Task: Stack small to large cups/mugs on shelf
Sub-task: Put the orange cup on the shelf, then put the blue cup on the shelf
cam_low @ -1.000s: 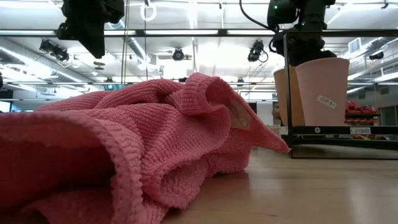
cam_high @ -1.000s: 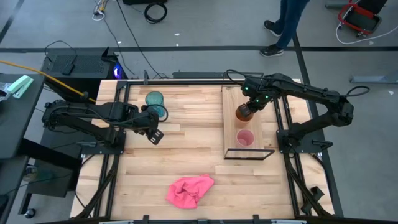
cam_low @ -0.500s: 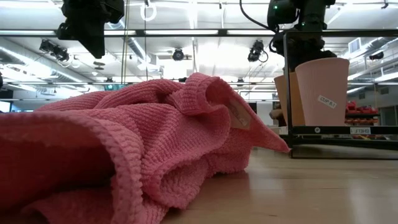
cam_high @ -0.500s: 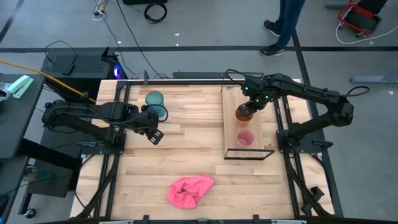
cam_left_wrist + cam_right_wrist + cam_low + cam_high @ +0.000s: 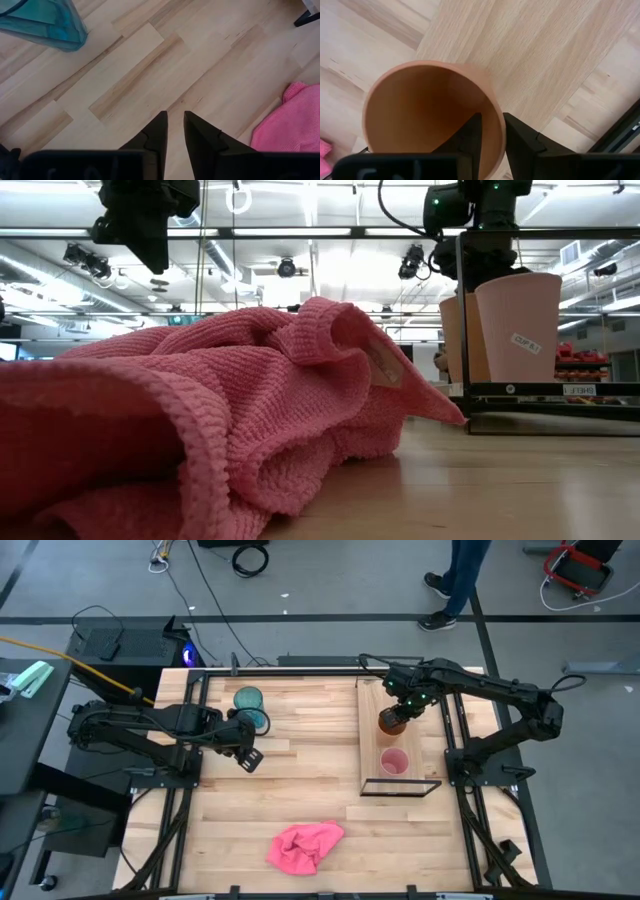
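We see our left gripper (image 5: 250, 756) over bare table, fingers a little apart, holding nothing. The teal cup (image 5: 248, 705) stands just past it. Our right gripper (image 5: 492, 131) straddles the orange cup's (image 5: 392, 722) rim on the shelf (image 5: 372, 700), fingers loose. The pink cup (image 5: 394, 762) sits beside it.

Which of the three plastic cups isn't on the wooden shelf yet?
The tall translucent teal cup; the orange cup and pink cup stand on the shelf.
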Tool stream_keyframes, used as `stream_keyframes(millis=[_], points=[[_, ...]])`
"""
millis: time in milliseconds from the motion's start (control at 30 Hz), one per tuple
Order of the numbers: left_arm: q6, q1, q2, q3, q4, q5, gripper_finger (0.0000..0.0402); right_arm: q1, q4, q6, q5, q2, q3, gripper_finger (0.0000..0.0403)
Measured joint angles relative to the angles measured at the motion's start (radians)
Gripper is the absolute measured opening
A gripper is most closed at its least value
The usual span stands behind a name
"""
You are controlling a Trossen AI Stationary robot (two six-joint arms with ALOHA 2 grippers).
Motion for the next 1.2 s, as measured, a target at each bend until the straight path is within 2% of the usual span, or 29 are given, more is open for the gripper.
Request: stream_keyframes(millis=[267,600,833,1033,1200], points=[[0.008,0.0,0.0,0.0,0.0,0.0,0.0071,0.0,-0.003,0.01,0.0,-0.015,0.0,0.0085],[0.008,0.001,0.0,0.0,0.0,-0.002,0.007,-0.001,-0.055,0.01,0.003,-0.031,0.0,0.011],[0.008,0.008,0.0,0.0,0.016,-0.048,0.0069,-0.001,-0.098,0.009,0.008,-0.066,0.035,0.012],[0.043,0.052,0.0,0.0,0.099,-0.053,0.0076,-0.001,-0.097,0.008,0.008,-0.133,0.086,0.0122],[0.111,0.147,0.0,0.046,0.115,-0.055,0.007,-0.001,-0.096,0.007,0.008,-0.187,0.14,0.0122]])
